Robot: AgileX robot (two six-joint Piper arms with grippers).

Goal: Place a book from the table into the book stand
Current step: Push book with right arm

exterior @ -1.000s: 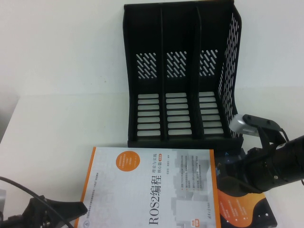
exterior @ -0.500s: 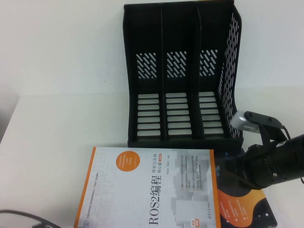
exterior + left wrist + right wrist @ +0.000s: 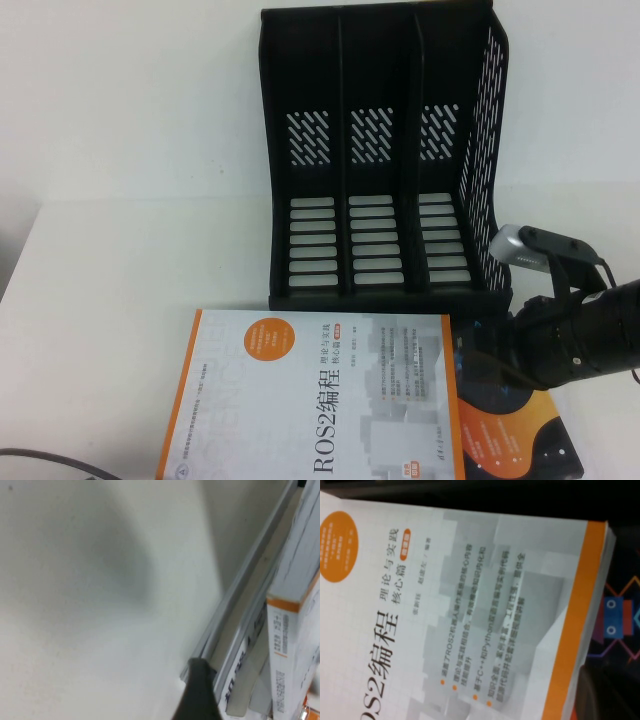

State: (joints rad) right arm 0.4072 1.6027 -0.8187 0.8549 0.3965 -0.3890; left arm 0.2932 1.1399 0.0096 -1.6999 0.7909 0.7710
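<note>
**Book flat on the table, stand empty-slotted behind it, right arm parked at the book's edge**

Going left to right in the high view: the left part of the frame is just the white table, with a thin dark cable curling in at the bottom left corner. The left gripper itself isn't in the high view. The left wrist view only catches a dark finger tip low in the frame, sitting close to the stacked edges of the books, so I can't tell how far its jaws are open or whether it has hold of anything.

Bottom centre is the ROS2 book, white cover with orange borders, lying flat and face up. It's just in front of the black book stand, which fills the upper centre and right with three upright slots, none holding a book.

Peeking out from under the ROS2 book on its right side is a second book with a dark cover and orange shapes.

Lower right, the right gripper reaches in over that dark cover, right next to the ROS2 book's right edge. Its fingers get lost against the dark background, so can't tell the jaw state. The right wrist view just shows the ROS2 cover up close.
</note>
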